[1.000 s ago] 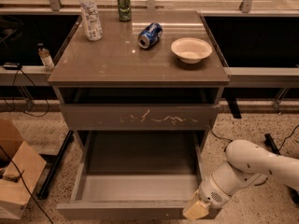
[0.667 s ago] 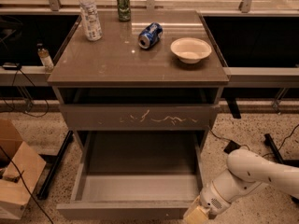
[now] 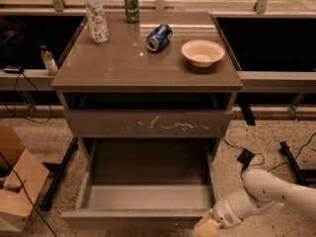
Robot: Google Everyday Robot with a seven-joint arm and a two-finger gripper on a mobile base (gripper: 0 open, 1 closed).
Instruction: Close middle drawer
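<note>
Drawer-closing is the step in hand: the middle drawer (image 3: 129, 220) stands pulled far out beneath the scratched drawer front (image 3: 148, 125), and its plain front panel lies near the lower edge of the view. The hand (image 3: 207, 226) sits low at the right end of that panel, touching it or just beside its corner. Whether the hand is wide or narrow cannot be told.

A push from that end would probably skew the box on its runners. I judge it better to bring the hand toward the middle of the panel, set it square against the face, and press straight in toward the table (image 3: 123, 75), level and steady. Ease off as the panel comes flush, so that the water bottle (image 3: 97, 16) near the far left corner and the blue can (image 3: 159, 37) lying on its side are not jolted.
</note>
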